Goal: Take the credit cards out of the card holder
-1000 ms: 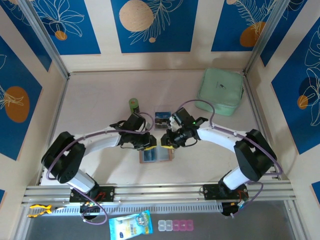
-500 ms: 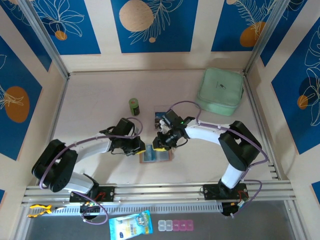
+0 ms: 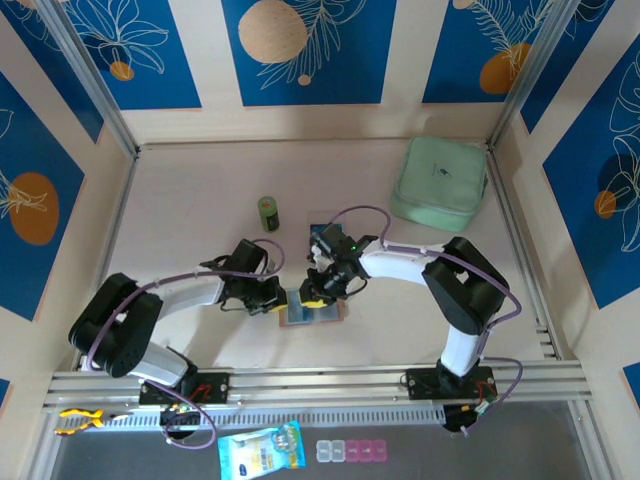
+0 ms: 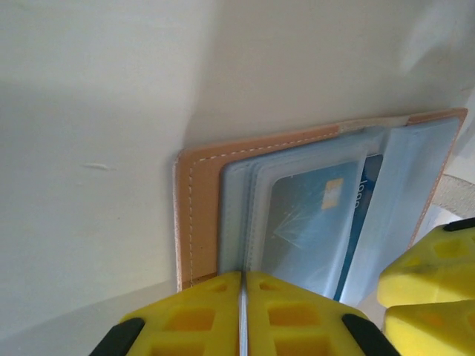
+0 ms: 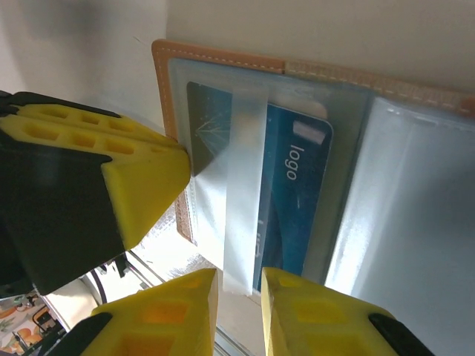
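1. Card holder: lies open and flat on the table, between the two arms near the table's front edge. The tan leather border frames stacked clear sleeves.

2. Blue card: seated in a sleeve on the 9 o'clock half of the holder. The right wrist view shows its white patch and the word "logo". The left wrist view shows it through the plastic.

3. Dark card: lies on the table at 12 o'clock from the holder, apart from it and partly covered by the right arm.

4. Left gripper: set at the holder's 9 o'clock edge.
   - In the left wrist view its yellow fingers stand together, with a thin pale seam between them.
   - They meet the sleeve stack beside the tan border (whether a sleeve is nipped in that seam cannot be told).
   - In the right wrist view one of its fingers touches the holder's border.

5. Right gripper: set over the holder's card half.
   - Its fingers are a narrow gap apart, and the end of a clear strip lies in that gap.
   - Whether the pads bear on the strip cannot be told.

6. Surroundings: a mint-green case lies at 2 o'clock, well apart. A green can stands at 11 o'clock.
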Robot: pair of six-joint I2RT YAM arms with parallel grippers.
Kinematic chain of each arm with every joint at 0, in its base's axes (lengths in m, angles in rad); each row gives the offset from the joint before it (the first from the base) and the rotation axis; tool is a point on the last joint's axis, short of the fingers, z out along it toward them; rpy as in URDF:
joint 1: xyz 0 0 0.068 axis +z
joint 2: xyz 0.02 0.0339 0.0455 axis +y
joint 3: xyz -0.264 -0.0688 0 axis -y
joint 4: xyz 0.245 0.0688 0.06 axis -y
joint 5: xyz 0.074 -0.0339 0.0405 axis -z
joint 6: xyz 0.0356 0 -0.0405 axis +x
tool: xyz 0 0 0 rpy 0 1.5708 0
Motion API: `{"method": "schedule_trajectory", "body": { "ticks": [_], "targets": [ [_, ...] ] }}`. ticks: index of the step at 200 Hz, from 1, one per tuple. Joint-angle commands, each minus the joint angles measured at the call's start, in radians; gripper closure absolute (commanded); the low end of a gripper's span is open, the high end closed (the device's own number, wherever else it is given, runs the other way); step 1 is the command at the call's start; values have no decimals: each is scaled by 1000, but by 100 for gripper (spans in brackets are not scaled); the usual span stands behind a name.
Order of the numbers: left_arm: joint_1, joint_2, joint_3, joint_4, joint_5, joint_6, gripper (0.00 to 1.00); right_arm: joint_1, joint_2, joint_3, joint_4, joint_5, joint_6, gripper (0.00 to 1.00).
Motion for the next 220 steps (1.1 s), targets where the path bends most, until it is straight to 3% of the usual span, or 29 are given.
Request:
{"method": "schedule_trajectory", "body": {
  "ticks": [1,82,104,140,220],
  "targets": [
    [13,15,-11,-7,18,29,89,11,17,35,-11,-28,11,76],
    [15,7,-21,-15,16,29,89,16,63,40,4,-34,6,74],
    [14,8,-17,-20,17,30,89,16,71,40,3,-29,6,69],
    [17,8,-17,-23,14,33,89,16,61,35,-37,21,-3,64],
    [17,-12,-6,-38,15,32,89,16,23,47,-100,87,-35,63]
  ]
}}
